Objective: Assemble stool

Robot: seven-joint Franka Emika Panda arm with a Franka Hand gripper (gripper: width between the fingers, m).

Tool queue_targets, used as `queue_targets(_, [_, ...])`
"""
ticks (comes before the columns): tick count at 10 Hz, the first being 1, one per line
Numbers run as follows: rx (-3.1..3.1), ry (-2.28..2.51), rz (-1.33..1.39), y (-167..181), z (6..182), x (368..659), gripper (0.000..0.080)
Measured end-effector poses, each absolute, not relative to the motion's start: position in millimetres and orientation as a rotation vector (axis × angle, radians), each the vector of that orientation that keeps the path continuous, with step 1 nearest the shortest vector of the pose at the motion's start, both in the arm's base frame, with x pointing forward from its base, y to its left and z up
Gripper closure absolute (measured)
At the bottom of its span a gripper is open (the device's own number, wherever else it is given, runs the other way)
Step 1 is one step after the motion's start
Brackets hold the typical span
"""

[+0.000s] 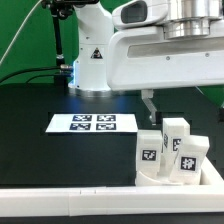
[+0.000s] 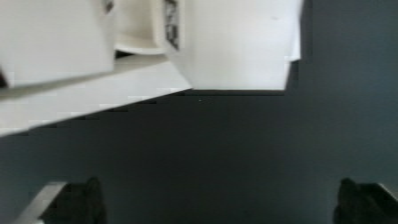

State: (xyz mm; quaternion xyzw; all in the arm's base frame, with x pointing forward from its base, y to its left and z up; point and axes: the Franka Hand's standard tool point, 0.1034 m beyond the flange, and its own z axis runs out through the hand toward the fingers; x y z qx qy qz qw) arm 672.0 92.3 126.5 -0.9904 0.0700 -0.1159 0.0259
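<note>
Three white block legs with black-and-white tags stand upright close together at the exterior view's right: one (image 1: pixel 149 151), one (image 1: pixel 177 134) and one (image 1: pixel 190 158). Below them shows the curved white rim of the round seat (image 1: pixel 160 179). My gripper (image 1: pixel 150 106) hangs just behind the legs, above the black table. In the wrist view its two dark fingertips (image 2: pixel 71 205) stand wide apart with only dark table between them, so my gripper (image 2: pixel 222 207) is open and empty. A leg block (image 2: pixel 240 45) and a slanting white edge (image 2: pixel 89 105) lie ahead of the fingers, blurred.
The marker board (image 1: pixel 93 123) lies flat on the black table at the exterior view's left-centre. A long white bar (image 1: pixel 70 196) runs along the front edge and turns up at the right. The robot's base (image 1: pixel 92 60) stands at the back.
</note>
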Motion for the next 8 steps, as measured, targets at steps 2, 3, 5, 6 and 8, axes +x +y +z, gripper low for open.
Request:
queue_targets(2, [-3.141, -0.330, -0.276, 98, 122.4, 668, 0.0150])
queue_targets(3, [-3.129, -0.603, -0.169, 103, 122.4, 673, 0.0150])
queue_targets(5, [-3.090, -0.732, -0.195, 108, 124.4, 678, 0.0150])
queue_targets(6, [-3.080, -0.828, -0.194, 104, 125.8, 675, 0.0150])
queue_targets(8, [-3.049, -1.067, -0.173, 97, 125.4, 676, 0.0150])
